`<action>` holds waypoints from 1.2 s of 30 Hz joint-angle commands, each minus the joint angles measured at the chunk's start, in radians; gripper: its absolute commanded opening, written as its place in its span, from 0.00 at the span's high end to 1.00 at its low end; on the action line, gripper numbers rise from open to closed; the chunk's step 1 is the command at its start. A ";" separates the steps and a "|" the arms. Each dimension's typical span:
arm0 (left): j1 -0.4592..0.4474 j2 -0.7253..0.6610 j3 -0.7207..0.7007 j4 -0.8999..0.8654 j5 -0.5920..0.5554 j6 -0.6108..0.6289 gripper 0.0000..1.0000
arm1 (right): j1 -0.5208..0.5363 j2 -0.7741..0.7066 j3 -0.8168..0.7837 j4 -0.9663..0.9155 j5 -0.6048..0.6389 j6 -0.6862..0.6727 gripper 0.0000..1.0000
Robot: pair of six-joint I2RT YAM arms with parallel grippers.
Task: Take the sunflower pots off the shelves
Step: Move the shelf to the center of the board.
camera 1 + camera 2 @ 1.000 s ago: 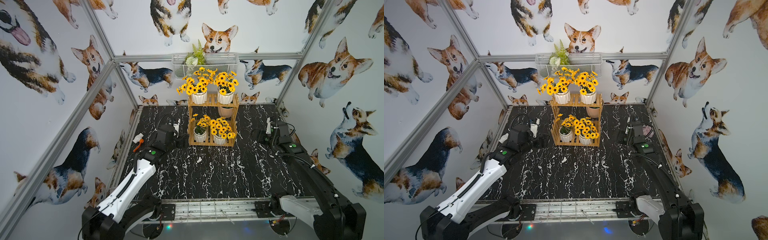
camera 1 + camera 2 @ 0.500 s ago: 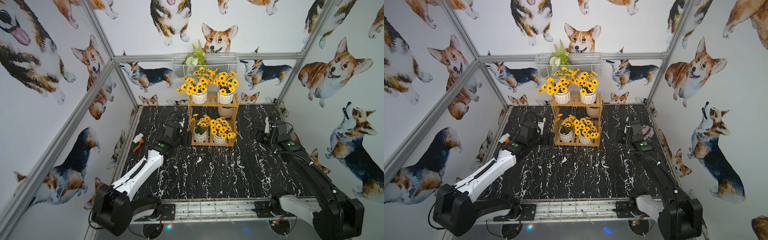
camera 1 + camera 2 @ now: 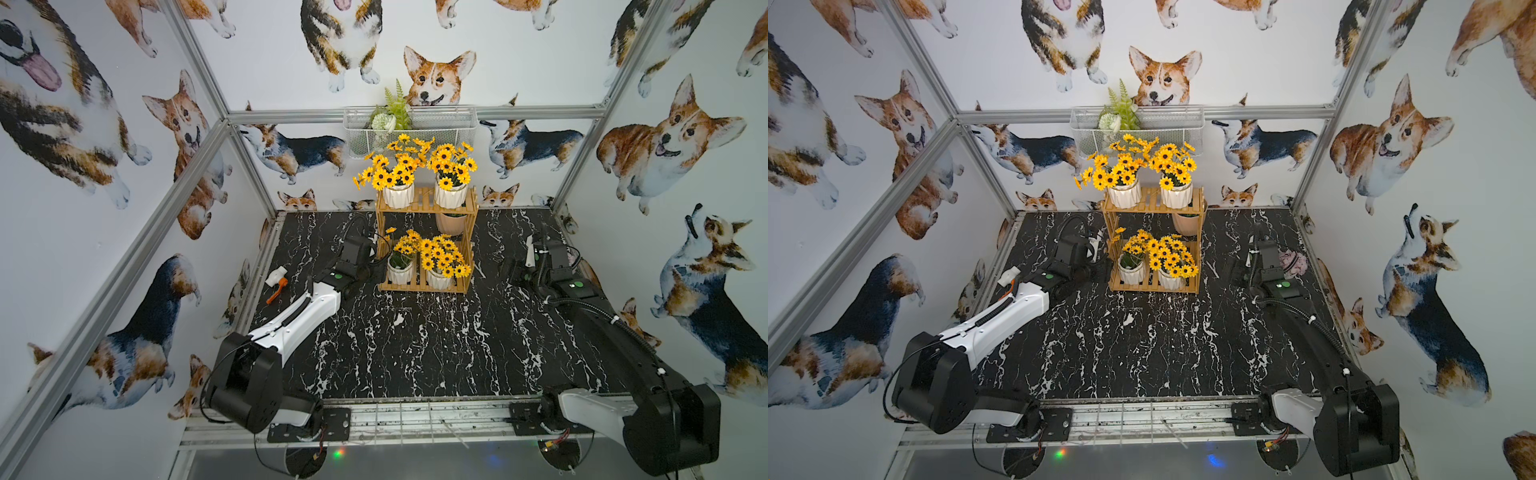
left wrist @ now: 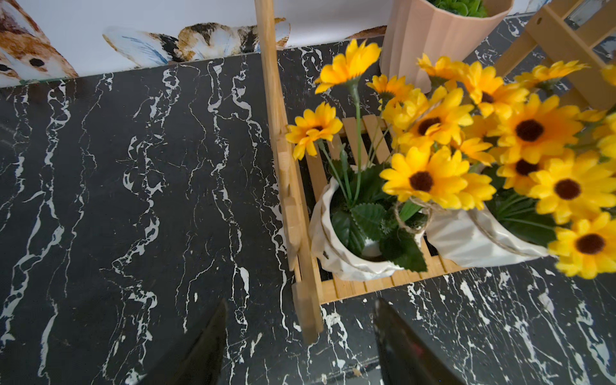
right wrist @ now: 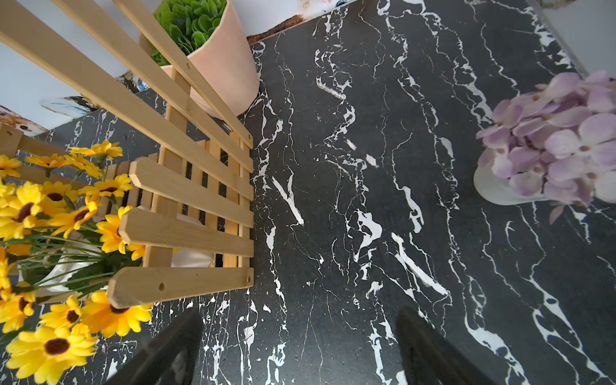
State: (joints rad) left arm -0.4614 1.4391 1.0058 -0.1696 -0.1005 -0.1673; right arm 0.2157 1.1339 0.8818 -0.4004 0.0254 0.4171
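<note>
You are holding the left gripper (image 4: 300,302) apart at the shelves' (image 4: 266,66) 9 o'clock, likely to fit a lower sunflower pot (image 4: 346,263); the right gripper (image 5: 300,311) is waiting apart at 3 o'clock.

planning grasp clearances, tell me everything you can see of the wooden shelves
The shelves are a two-tier rack of light-brown slatted wood on corner posts, standing upright at the back of the black marbled table. Two sunflower pots sit on each tier. A beige succulent pot stands behind it. The left end effector hangs open beside its left side.
</note>
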 commanded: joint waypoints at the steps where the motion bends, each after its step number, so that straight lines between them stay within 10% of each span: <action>1: -0.005 0.037 0.030 0.039 -0.019 0.012 0.35 | 0.000 -0.008 -0.003 0.023 0.006 0.009 0.07; 14: -0.019 0.080 0.028 0.051 -0.050 0.020 0.73 | 0.000 -0.008 -0.006 0.018 0.010 0.009 0.07; 36: -0.066 -0.037 -0.057 0.053 -0.177 0.007 0.95 | 0.001 -0.039 -0.021 0.034 0.002 0.014 0.08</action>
State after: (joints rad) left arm -0.5205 1.4292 0.9573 -0.1612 -0.2050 -0.2192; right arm 0.2157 1.0981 0.8612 -0.3946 0.0269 0.4175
